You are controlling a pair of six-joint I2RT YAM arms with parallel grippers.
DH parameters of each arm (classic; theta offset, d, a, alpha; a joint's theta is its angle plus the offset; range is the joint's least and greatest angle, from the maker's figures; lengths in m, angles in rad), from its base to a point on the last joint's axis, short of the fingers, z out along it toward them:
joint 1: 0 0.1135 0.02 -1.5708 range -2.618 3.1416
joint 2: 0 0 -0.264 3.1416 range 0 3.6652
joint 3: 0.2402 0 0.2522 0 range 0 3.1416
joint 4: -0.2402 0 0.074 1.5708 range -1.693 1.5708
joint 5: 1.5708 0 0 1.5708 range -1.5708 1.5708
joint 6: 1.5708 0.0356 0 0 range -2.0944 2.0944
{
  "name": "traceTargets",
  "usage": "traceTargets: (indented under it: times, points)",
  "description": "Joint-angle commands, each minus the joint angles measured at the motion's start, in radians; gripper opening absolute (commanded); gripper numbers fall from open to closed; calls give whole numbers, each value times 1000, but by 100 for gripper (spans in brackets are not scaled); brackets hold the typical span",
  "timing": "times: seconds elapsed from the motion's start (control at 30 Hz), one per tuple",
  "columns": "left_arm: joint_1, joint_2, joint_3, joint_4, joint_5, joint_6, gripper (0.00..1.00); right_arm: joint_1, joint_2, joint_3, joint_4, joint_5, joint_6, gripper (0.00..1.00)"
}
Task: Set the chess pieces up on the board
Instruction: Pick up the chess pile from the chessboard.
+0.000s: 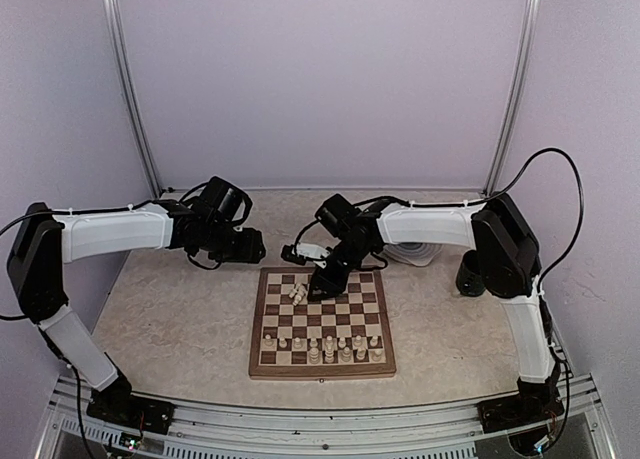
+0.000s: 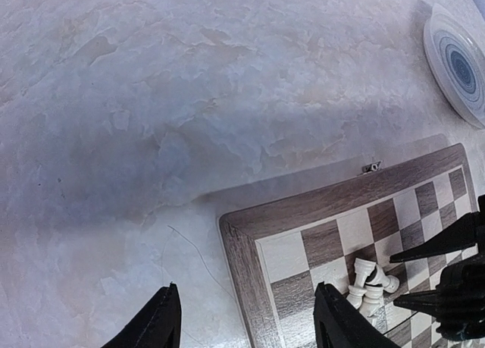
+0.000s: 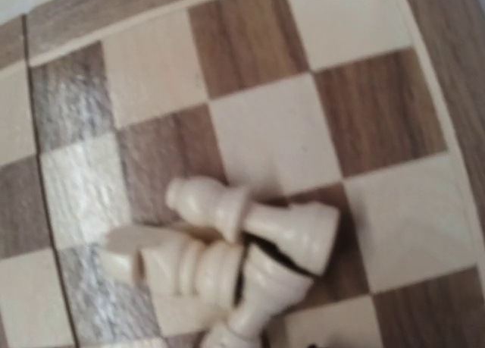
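Hovering over the far-left part of the board [image 1: 320, 372], the right gripper [image 1: 320, 287] has its fingers [image 2: 439, 246] spread with nothing between them, right beside a small pile of toppled chess pieces [image 3: 235, 249]. The other pieces stand in 2 rows along the board's near edge. Left gripper [image 2: 246, 291] hangs over the table [image 1: 170, 319] off the board's far-left corner, jaws apart, empty.
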Motion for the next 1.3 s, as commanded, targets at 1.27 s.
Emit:
traceTargets:
  times: [1.27]
  points:
    - [-44, -16, -182, 421, 474, -58, 60, -28, -190, -176, 124, -98, -1, 1]
